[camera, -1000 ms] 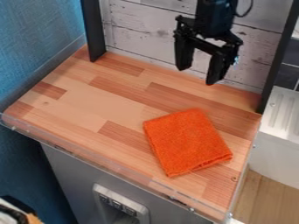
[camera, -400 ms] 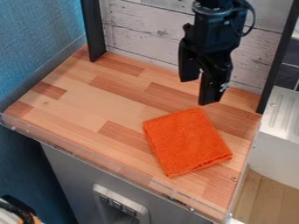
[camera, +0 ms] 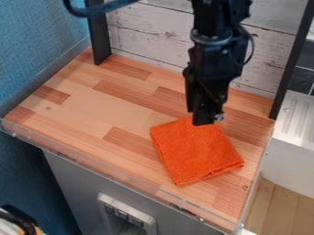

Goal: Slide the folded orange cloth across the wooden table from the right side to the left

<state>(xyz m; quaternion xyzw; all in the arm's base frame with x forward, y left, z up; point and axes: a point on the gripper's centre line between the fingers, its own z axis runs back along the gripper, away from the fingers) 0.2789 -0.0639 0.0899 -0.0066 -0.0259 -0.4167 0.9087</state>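
Note:
The black gripper hangs down from the top edge, right of centre, with its lower end over the back edge of an orange cloth. Whether it touches the cloth cannot be made out. The cloth lies folded into a rough square on the right half of the wooden counter, with a folded edge along its front right side. A small part of its back edge is hidden behind the gripper.
Behind the counter stands a whitewashed plank wall between two dark posts, the left one rising from the back left corner. A clear raised strip runs along the front edge. To the right is a white ribbed unit.
The gripper has come down and forward from near the back wall to the cloth's back edge, turning as it came. More of the arm shows at the top. The cloth has kept its place.

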